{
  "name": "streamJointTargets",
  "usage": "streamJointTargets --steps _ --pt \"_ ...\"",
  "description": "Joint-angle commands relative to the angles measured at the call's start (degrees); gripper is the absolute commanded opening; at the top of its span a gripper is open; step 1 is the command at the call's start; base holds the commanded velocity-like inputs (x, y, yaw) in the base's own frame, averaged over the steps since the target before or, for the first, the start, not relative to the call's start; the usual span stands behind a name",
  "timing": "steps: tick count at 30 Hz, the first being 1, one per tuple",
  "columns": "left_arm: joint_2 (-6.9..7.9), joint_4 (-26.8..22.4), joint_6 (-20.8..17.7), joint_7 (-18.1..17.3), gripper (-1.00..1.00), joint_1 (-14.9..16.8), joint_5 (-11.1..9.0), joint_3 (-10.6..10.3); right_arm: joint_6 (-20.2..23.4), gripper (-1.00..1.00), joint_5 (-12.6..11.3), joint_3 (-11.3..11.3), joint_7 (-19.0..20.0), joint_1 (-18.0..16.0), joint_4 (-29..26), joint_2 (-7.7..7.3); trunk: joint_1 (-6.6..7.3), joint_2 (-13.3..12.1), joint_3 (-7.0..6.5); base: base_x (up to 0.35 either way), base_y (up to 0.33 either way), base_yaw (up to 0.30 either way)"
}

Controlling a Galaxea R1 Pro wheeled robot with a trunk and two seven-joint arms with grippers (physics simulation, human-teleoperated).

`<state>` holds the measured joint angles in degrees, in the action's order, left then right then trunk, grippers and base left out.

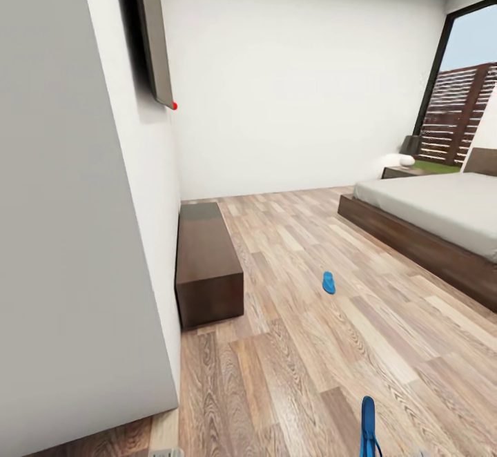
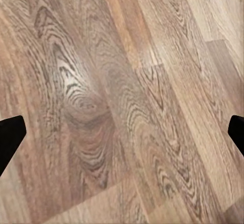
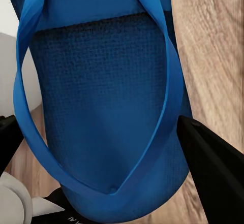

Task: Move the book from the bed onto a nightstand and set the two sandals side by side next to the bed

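Observation:
One blue sandal (image 1: 328, 282) lies flat on the wood floor, between the low cabinet and the bed (image 1: 442, 215). The other sandal (image 1: 368, 433) stands on edge at the bottom of the head view. In the right wrist view this sandal (image 3: 101, 82) is very close, sole and blue straps facing the camera. My right gripper (image 3: 101, 158) is shut on it, one black finger (image 3: 216, 176) on each side. My left gripper (image 2: 122, 132) hangs open over bare floor planks. A nightstand (image 1: 399, 171) stands beyond the bed by the window. The book is out of view.
A low dark brown cabinet (image 1: 207, 264) sits against the left wall (image 1: 76, 236), under a wall-mounted flat screen (image 1: 155, 29). A dark lamp (image 1: 410, 145) stands on the nightstand. Open wood floor (image 1: 297, 353) stretches between the cabinet and the bed frame.

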<state>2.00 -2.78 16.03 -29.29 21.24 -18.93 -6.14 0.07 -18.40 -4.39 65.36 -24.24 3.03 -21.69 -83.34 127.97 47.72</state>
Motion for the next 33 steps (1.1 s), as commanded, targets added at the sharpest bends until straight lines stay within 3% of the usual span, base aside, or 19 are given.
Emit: streamJointTargets --steps 1,33 --pt "0.02 0.1 0.2 -0.2 1.00 0.0 -0.5 -0.5 0.0 -1.00 0.2 -0.4 0.2 -0.1 0.2 -0.01 0.01 0.0 0.06 0.000 0.000 -0.200" --pt "0.02 0.1 0.2 -0.2 1.00 0.0 -0.5 -0.4 0.0 -1.00 0.2 -0.4 0.2 -0.1 0.2 -0.01 0.01 0.0 0.06 0.000 0.000 -0.200"
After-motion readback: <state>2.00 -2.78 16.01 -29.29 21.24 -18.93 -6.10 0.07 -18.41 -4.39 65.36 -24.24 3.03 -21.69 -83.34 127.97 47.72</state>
